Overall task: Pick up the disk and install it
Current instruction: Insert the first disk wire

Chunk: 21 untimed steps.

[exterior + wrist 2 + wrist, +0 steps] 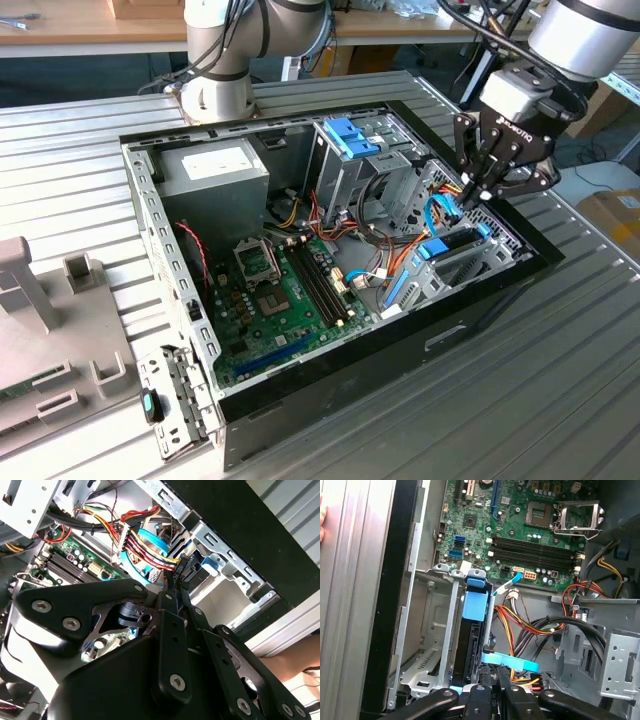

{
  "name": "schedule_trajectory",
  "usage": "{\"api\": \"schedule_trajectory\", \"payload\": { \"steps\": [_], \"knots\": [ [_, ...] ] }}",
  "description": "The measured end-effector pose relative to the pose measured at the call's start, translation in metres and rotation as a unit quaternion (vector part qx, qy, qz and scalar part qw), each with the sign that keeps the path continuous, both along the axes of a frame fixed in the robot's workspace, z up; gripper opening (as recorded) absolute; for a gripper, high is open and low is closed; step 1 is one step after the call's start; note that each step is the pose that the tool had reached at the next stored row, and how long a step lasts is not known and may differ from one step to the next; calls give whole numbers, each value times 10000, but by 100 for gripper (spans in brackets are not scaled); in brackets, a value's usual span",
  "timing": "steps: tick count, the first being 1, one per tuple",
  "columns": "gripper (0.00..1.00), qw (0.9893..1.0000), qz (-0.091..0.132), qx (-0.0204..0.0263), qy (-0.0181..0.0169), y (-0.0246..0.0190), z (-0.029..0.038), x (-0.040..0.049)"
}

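The disk (450, 244) stands on edge inside the drive bay at the case's corner on the exterior view's right, its bright blue carrier rail on top. In the first wrist view the disk (469, 650) is a dark slab between the bay's metal walls, under the blue rail (473, 605). My gripper (469, 196) hangs just above that bay. Its fingers (172, 597) are drawn together and pinch a small black plug (180, 566) on the end of a few coloured wires (512, 662). My gripper (494, 679) sits right beside the disk's end.
The open computer case (500, 300) lies on a ribbed metal table. Inside are the green motherboard (290, 290), a power supply (215, 165), another drive cage (350, 140) and a bundle of coloured wires (142, 545) close to the fingers. A grey fixture (40, 330) stands on the exterior view's left.
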<state>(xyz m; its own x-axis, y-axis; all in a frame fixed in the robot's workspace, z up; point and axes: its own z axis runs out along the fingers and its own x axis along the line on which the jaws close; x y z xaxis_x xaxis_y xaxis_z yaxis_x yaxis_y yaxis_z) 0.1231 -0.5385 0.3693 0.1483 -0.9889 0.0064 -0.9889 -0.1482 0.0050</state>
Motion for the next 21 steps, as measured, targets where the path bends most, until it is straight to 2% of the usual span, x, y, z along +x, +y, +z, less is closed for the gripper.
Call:
{"api": "schedule_trajectory", "payload": {
  "steps": [4, 10, 13, 15, 18, 21],
  "knots": [
    [17, 10000, -29, -3, -7, -60, -9, -93],
    [17, 9994, -353, -55, -11, -89, -45, -96],
    [17, 9994, -354, -54, -12, -94, -46, -97],
    [17, 9994, -354, -54, -21, -179, -74, -109],
    [17, 9994, -354, -29, -27, -187, -106, -194],
    [17, 9994, -354, -24, -27, -187, -142, -210]
  ]
}}
